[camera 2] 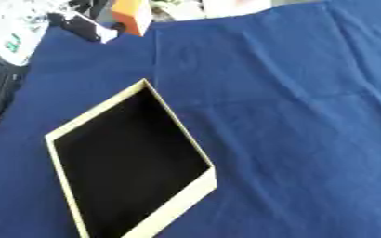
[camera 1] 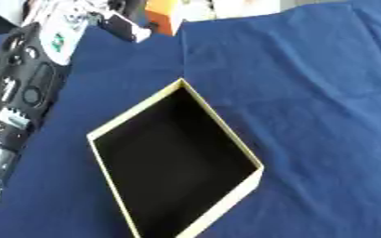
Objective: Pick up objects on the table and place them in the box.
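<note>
Up at the far left, the left hand (camera 1: 127, 27) has fingers clenched on an orange object (camera 1: 163, 16), beyond the box (camera 1: 226, 132).

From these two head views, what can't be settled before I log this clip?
- Left hand: blurred near the top edge, clenched on an orange object; exact grip unreadable.
- Right hand: in neither view.
- Box: the interior is dark and its near corner is cut off by the bottom edge, so contents are unclear.
- Orange object: cropped by the top edge; identity unclear.

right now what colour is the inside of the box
Black inside the box, with a pale cream rim; it shows best in the left eye view.
</note>
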Controlling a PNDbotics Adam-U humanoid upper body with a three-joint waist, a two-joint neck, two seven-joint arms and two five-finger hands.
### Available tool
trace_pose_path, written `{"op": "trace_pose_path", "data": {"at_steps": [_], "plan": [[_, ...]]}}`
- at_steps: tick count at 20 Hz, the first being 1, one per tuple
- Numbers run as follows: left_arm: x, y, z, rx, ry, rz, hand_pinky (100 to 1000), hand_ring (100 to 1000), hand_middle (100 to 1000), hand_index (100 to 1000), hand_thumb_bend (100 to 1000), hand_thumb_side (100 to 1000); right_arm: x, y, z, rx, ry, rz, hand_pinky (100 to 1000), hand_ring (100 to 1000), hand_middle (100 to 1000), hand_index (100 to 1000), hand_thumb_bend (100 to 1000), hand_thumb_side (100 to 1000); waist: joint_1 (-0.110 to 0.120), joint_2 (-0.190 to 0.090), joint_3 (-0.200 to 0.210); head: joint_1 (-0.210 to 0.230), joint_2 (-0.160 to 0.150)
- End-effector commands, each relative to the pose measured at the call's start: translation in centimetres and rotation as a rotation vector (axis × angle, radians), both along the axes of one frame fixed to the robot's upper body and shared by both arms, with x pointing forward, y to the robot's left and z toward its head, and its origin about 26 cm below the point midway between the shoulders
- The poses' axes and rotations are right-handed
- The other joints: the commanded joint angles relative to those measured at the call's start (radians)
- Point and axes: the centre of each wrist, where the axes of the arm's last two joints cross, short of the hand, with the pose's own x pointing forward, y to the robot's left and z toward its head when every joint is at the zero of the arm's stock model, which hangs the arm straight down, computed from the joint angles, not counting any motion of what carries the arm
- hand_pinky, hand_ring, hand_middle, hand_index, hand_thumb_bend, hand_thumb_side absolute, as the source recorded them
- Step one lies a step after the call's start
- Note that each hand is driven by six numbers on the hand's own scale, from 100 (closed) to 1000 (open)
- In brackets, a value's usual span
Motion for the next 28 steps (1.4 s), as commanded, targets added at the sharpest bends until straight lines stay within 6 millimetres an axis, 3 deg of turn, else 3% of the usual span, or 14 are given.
{"op": "trace_pose_path", "data": {"at_steps": [1,7,15,23,28], "plan": [[-1.4,0.0,1.6,-0.008,-0.031,-0.043,141,338,211,329,100,180,-0.4,-0.2,0.3,-0.004,-0.020,-0.015,752,725,508,716,100,844,-0.006,-0.046,0.013,-0.020,0.042],[-3.7,-2.9,0.3,-0.060,-0.020,-0.173,133,335,211,328,100,185,-0.4,-0.4,-0.8,0.006,0.013,-0.037,753,726,511,716,100,825,-0.008,-0.106,0.061,-0.079,0.102],[-9.9,-6.2,-2.3,-0.138,0.010,-0.321,114,325,209,327,100,198,-0.4,-0.3,-1.7,0.008,0.041,-0.037,754,728,515,717,100,828,-0.009,-0.159,0.093,-0.132,0.158],[-16.5,-8.1,-5.4,-0.201,0.081,-0.434,106,321,209,326,100,214,-0.4,-0.2,-1.9,0.018,0.044,-0.040,755,728,516,717,100,822,-0.021,-0.179,0.100,-0.150,0.175],[-17.2,-8.9,-7.4,-0.195,0.062,-0.454,105,321,209,327,100,210,-0.4,-0.2,-2.1,0.022,0.052,-0.044,755,728,517,717,100,826,-0.028,-0.176,0.120,-0.150,0.177]]}}
